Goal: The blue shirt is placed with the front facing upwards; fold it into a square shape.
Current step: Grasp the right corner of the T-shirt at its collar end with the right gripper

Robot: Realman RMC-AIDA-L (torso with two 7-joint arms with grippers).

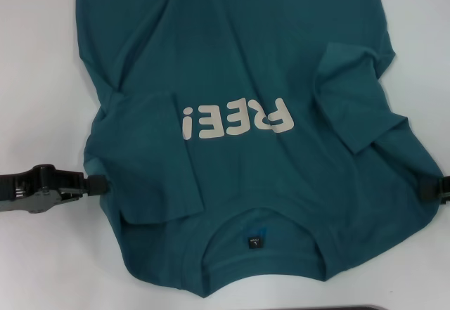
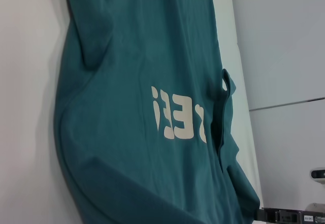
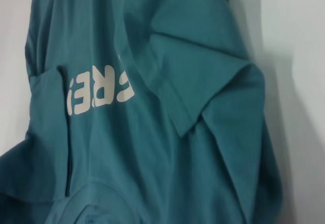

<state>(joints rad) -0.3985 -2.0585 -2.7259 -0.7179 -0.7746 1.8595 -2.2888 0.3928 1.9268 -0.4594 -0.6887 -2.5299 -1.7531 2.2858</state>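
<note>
Head view shows the blue shirt [image 1: 267,64] spread front-up on the white table [image 1: 35,57], its collar [image 1: 256,236] at the near edge and its body running off the far side of the picture. Both sleeves are folded inward over the chest: the left sleeve [image 1: 151,159] lies beside one end of the pale block letters [image 1: 235,120], and the right sleeve [image 1: 351,99] lies creased just beside their other end. A small black label [image 1: 254,242] sits inside the collar.

The left gripper [image 1: 98,185] comes in from the side with its tip touching the shirt's shoulder edge, right beside the folded left sleeve; whether it pinches the cloth I cannot tell. The right gripper [image 1: 430,188] meets the opposite shoulder edge, mostly cut off by the picture border, and its fingers cannot be read either. The collar lies between the two grippers, slightly nearer the robot than both.

Left wrist view looks along the shirt, with the letters [image 2: 177,115] visible and the right gripper [image 2: 287,216] far off at the cloth's edge
</note>
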